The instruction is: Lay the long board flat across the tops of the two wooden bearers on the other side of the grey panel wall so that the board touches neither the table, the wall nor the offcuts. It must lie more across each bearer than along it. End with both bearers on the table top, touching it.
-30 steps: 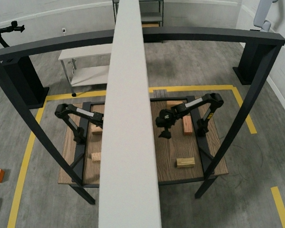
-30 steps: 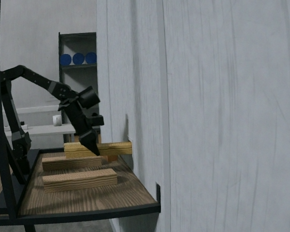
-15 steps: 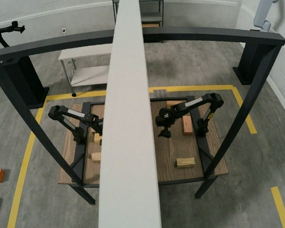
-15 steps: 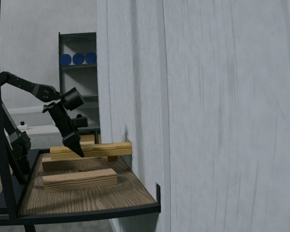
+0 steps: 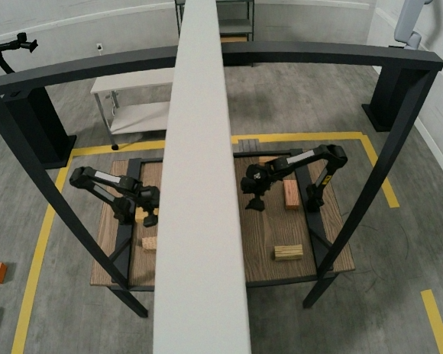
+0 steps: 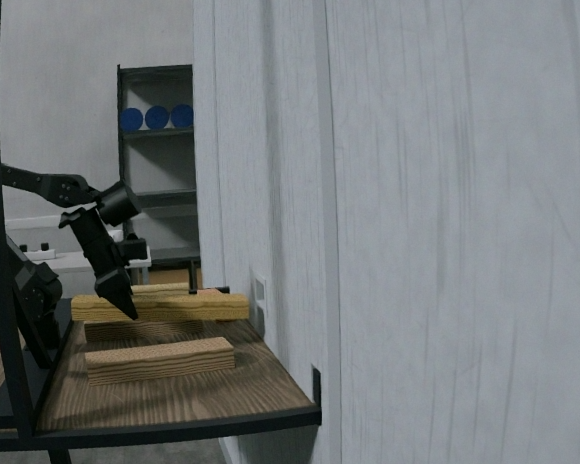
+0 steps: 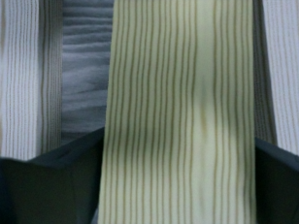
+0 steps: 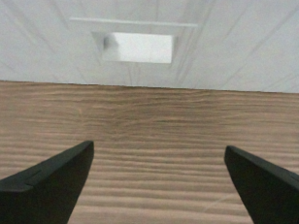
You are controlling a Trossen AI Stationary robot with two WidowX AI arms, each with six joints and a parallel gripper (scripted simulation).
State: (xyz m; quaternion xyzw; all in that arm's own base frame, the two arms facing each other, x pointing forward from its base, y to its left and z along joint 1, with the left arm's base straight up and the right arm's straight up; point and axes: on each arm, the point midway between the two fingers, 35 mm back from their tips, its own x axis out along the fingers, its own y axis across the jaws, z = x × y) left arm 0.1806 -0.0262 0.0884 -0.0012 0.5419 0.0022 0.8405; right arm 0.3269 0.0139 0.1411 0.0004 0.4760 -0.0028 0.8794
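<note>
Far left of overhead frame — left pincer [image 5: 150,220] [image 6: 133,317] [image 7: 180,140] closed on board [image 5: 140,215] [image 6: 191,306] [image 7: 180,96], gripped by its sides, apparently so it can be lowered flat. Lower left of exterior frame — near bearer [image 5: 150,243] [image 6: 161,362] [image 7: 286,72] and far bearer [image 6: 143,331] [image 7: 19,96] spaced as supports; board parallel, so turn judged needed. Centre overhead, wall [image 5: 201,191] [image 6: 431,200] [image 8: 233,38], slot [image 6: 261,290] [image 8: 141,48] unfilled. Right of centre, right pincer [image 5: 255,206] [image 8: 160,146] spread, nothing held.
</note>
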